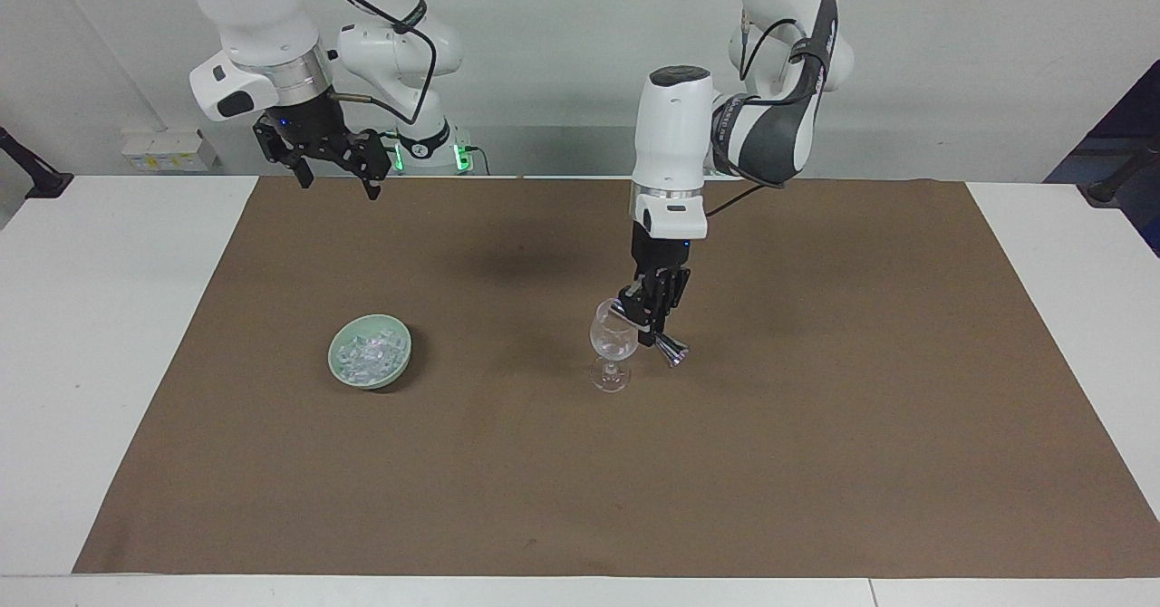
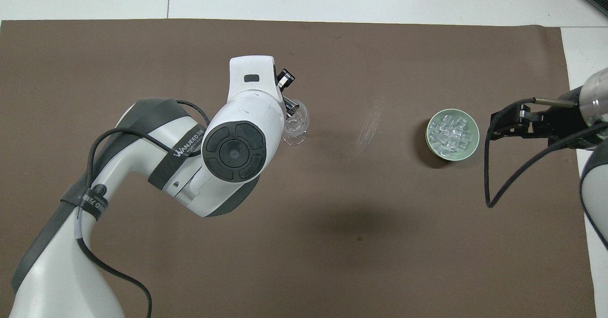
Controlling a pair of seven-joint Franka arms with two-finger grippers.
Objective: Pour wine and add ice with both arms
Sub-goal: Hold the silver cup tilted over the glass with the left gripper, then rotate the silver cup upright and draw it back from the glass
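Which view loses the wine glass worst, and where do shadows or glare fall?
Overhead view: the left arm hides part of the wine glass; a pale streak of glare marks the brown mat. Facing view: the glass shows whole but faint; a soft dark shadow sits on the mat, nearer the robots than the ice.

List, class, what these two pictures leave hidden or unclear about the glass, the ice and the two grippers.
- Wine glass: part of its cup is covered in the overhead view by the left arm's wrist; whether it holds anything is too faint to tell in either view.
- Left gripper: at the glass's cup; its fingers hold the glass.
- Ice: the chunks in the green bowl cannot be counted.
- Right gripper: its arm is cut off by the overhead view's edge.
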